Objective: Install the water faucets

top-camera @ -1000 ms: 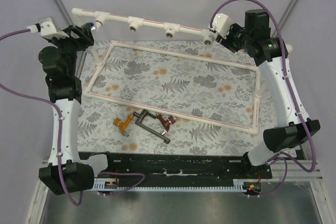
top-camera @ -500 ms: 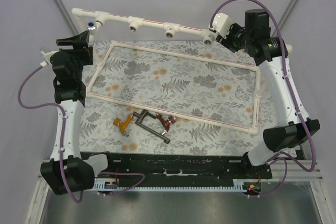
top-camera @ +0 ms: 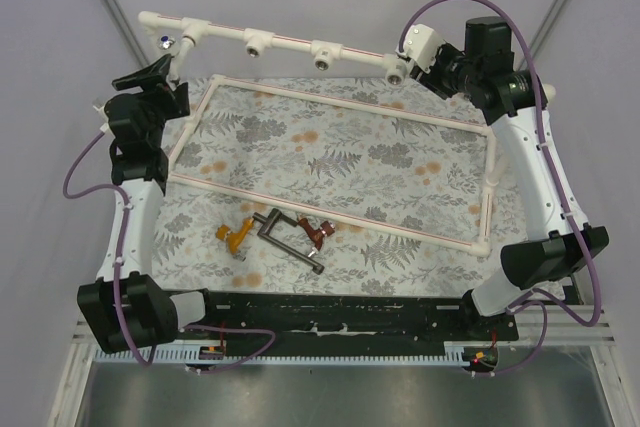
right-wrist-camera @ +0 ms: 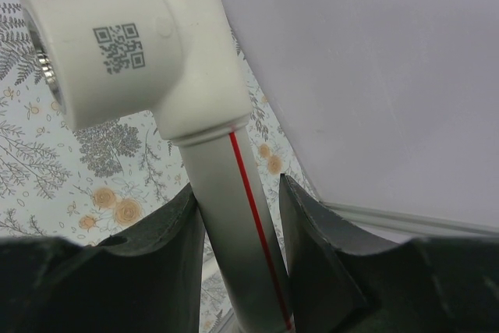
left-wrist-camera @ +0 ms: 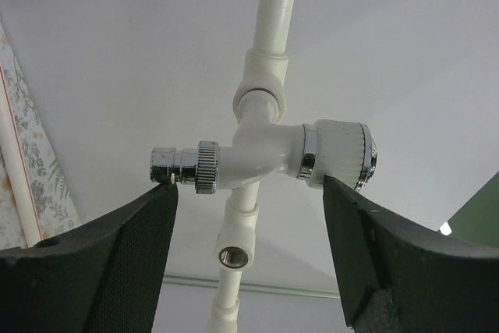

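Upper left of top view: left gripper [top-camera: 150, 75] spread wide, nothing held. Wrist view: fingers [left-wrist-camera: 117, 255] flanking white faucet [left-wrist-camera: 265, 154] seated in end tee of pipe rail [top-camera: 290, 44], contact unclear. Upper right: right gripper [right-wrist-camera: 238, 208] clamped on rail's red-striped pipe just below tee socket [right-wrist-camera: 117, 44]. Lower centre, on floral mat [top-camera: 400, 162]: orange-yellow faucet [top-camera: 233, 237], dark grey faucet [top-camera: 290, 239], red-brown faucet [top-camera: 317, 233], close together.
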Robot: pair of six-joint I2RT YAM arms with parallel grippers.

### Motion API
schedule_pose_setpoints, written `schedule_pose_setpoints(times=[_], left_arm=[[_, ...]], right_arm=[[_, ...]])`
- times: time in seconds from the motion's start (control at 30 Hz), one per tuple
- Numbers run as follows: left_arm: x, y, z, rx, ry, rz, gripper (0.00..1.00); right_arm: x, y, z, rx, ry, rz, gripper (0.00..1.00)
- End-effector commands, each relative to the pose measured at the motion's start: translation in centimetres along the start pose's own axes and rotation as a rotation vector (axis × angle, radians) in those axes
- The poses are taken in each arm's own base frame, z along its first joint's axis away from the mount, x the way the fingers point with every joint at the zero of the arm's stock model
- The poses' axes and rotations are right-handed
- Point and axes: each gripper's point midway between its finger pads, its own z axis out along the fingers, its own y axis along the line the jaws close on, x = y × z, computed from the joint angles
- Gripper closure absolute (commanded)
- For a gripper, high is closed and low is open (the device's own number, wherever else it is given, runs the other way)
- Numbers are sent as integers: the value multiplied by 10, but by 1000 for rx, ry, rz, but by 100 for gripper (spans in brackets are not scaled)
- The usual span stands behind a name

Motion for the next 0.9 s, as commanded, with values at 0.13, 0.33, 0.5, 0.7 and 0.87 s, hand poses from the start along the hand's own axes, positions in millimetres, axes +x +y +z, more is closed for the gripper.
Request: schedule_pose_setpoints(times=[0.13, 0.33, 0.5, 0.7, 0.87], left_arm=[[-2, -20, 3, 94, -15, 47, 34], [-22, -6, -1, 78, -129, 434, 38], [-46, -6, -1, 81, -253, 677, 36], [-52, -35, 11, 159, -306, 884, 35], [-60, -46, -5, 107, -350, 767, 29]], right_arm=[[22, 16, 11, -36, 88, 103, 100], [24, 16, 13, -35, 96, 102, 100], [25, 16, 14, -35, 96, 102, 100], [24, 17, 14, -36, 93, 103, 100], [25, 16, 10, -26, 100, 100, 100]])
